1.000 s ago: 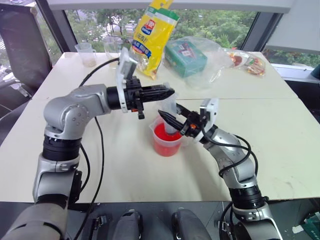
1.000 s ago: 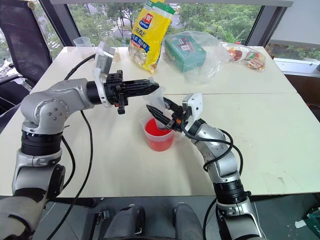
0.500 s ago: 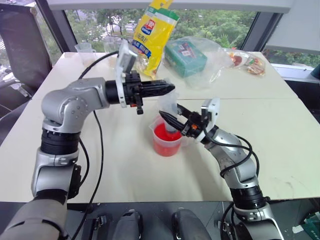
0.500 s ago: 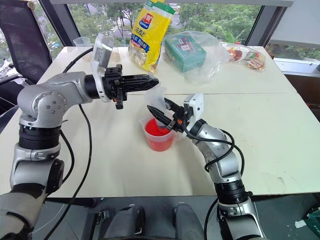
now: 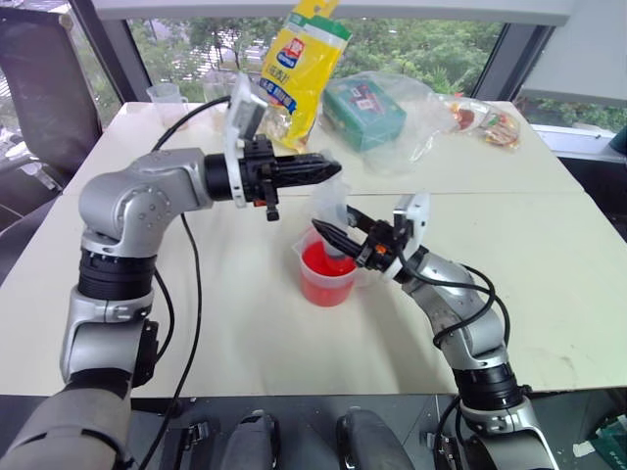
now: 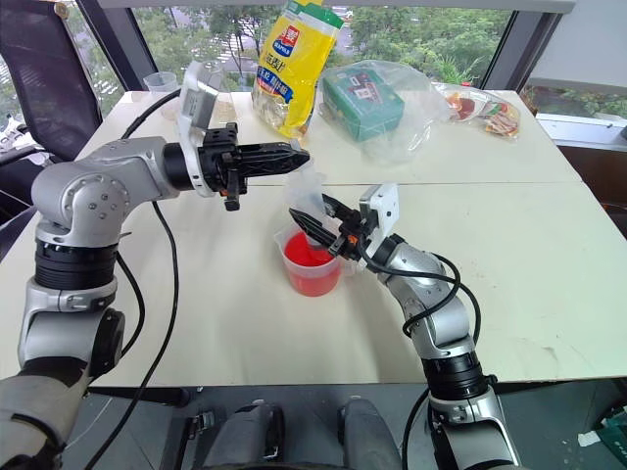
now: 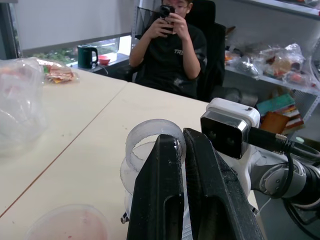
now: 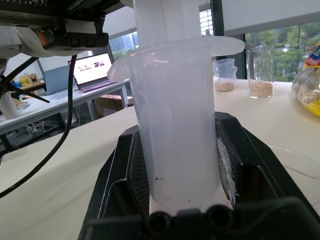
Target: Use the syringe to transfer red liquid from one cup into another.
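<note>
- Head views, right side: right gripper (image 5: pixel 324 233) clamped on the barrel of the syringe (image 5: pixel 331 210), fingers shut against both sides of it.
- Head views, left side: left gripper (image 5: pixel 333 168) lying level, fingers pinched together on the plunger top, directly above the right gripper's fingers.
- Head views, below the fingers: measuring cup (image 5: pixel 312 288) standing right under the right fingertips, with the lower end of the syringe reaching down into it towards the red liquid (image 5: pixel 319 262). Cannot tell whether the tip is submerged.
- Left wrist view: both fingers (image 7: pixel 162 190) pressed close, with the plunger ring (image 7: pixel 150 136) nipped between their tips and projecting just beyond them.
- Right wrist view: barrel (image 8: pixel 175 125) upright between the two pads (image 8: pixel 225 160), touching both. Flange (image 8: pixel 175 52) well clear above the fingers. No red tint visible inside the part of the barrel gripped here.
- Done so far, as judged: syringe picked up, held in both grippers and positioned at the source cup.
- Left to do, as judged: draw the plunger up to fill the barrel, lift the tip out of the cup, carry across to the slim receiving cup, press the plunger down to discharge.
- Caution: keep the barrel upright during the draw, since a tilt at the fingers risks tipping the cup beneath.
</note>
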You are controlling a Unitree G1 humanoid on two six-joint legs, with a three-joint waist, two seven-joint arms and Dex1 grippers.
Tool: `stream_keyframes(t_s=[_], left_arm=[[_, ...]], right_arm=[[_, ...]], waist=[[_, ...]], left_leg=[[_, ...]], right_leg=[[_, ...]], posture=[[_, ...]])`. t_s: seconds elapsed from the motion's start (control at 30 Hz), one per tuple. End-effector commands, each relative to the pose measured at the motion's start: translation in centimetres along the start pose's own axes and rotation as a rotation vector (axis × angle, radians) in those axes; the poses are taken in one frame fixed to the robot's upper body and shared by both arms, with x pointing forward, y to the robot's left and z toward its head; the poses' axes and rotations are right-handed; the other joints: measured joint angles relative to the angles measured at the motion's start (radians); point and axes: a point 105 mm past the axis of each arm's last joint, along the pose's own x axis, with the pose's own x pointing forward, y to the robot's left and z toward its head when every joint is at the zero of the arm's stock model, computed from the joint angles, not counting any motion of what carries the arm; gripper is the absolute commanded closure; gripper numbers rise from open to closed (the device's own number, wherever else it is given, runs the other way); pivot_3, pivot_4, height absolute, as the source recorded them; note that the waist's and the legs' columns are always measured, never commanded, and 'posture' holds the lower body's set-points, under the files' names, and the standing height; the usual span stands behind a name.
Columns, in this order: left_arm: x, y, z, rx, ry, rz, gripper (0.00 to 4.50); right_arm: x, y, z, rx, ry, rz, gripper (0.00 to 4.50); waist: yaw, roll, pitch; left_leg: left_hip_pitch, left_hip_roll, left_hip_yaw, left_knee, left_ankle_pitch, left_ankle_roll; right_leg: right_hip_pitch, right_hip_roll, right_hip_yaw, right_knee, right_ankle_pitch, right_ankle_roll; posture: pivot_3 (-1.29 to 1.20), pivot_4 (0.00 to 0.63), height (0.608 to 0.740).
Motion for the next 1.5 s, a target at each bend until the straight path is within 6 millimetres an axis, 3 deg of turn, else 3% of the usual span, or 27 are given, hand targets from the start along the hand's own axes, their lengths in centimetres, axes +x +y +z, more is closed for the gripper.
stream_keyframes(t_s=[0.03,0.1,0.3,0.33,0.67,0.87,0.97,1.13,1.23,1.5], left_arm=[[-1.1,-0.4,4.0,0.146,-0.098,0.034,3.83],[-1.2,-0.4,3.4,0.124,-0.089,0.031,3.14],[-2.0,-0.3,1.7,0.095,-0.043,0.053,0.23],[-2.3,-0.4,1.6,0.094,-0.037,0.058,0.05],[-6.6,-0.1,2.4,0.093,-0.032,0.185,0.05],[-8.1,0.9,2.5,0.121,-0.026,0.273,0.05],[-7.9,1.2,2.7,0.133,-0.039,0.285,0.05],[-7.2,1.7,2.9,0.147,-0.058,0.288,0.05],[-6.3,2.2,3.3,0.164,-0.082,0.282,0.05],[-3.5,3.3,4.8,0.193,-0.143,0.226,0.05]], right_arm=[[0.4,1.1,0.6,0.012,0.006,0.066,3.06],[0.6,1.1,1.4,0.011,-0.009,0.068,3.06],[1.1,0.7,3.8,0.012,-0.058,0.069,3.06],[1.2,0.6,4.1,0.013,-0.063,0.069,3.06],[2.1,-0.6,7.4,0.027,-0.136,0.07,3.06],[4.6,-3.9,9.5,0.016,-0.211,0.012,3.06],[6.1,-5.7,9.0,0.002,-0.218,-0.037,3.06],[7.4,-6.8,7.0,-0.018,-0.213,-0.07,3.06],[7.4,-6.8,5.1,-0.019,-0.184,-0.073,3.06],[7.0,-6.2,3.6,-0.027,-0.165,-0.076,3.06]], waist=[[-0.001,0.0,0.0],[0.0,0.0,0.0],[0.0,0.0,0.0],[-0.001,0.0,0.0],[0.0,0.0,0.0],[-0.002,0.0,0.0],[-0.003,0.0,0.0],[-0.002,0.0,0.0],[-0.001,0.0,0.0],[-0.003,0.0,0.0]], left_leg=[[0.0,0.0,0.0,0.0,0.0,0.0],[0.0,0.0,0.0,0.0,0.0,0.0],[0.0,0.0,0.0,0.0,0.0,0.0],[0.0,0.0,0.0,0.0,0.0,0.0],[0.0,0.0,0.0,0.0,0.0,0.0],[0.0,0.0,0.0,0.0,0.0,0.0],[0.0,0.0,0.0,0.0,0.0,0.0],[-0.001,0.0,0.0,-0.001,0.0,0.0],[-0.001,0.0,0.0,-0.001,0.0,0.0],[-0.001,0.0,0.001,-0.001,0.001,-0.003]], right_leg=[[0.0,0.0,0.0,0.0,0.0,0.0],[0.0,0.0,0.0,0.0,0.0,0.0],[0.0,0.0,0.0,0.0,0.0,0.0],[0.0,0.0,0.0,0.0,0.0,0.0],[0.0,-0.001,0.0,0.0,0.0,0.0],[0.0,-0.001,0.0,0.0,0.0,0.0],[0.0,0.0,0.0,0.0,0.0,0.0],[-0.001,-0.001,0.0,-0.001,0.0,0.0],[-0.001,-0.001,0.0,-0.002,0.0,0.0],[-0.002,-0.001,0.0,-0.001,0.0,0.0]], posture=[[0.0,0.15,0.74],[0.0,0.15,0.74],[0.0,0.15,0.74],[0.0,0.15,0.74],[0.0,0.15,0.74],[0.0,0.15,0.74],[0.0,0.15,0.74],[0.0,0.15,0.74],[0.0,0.15,0.74],[0.0,0.15,0.74]])
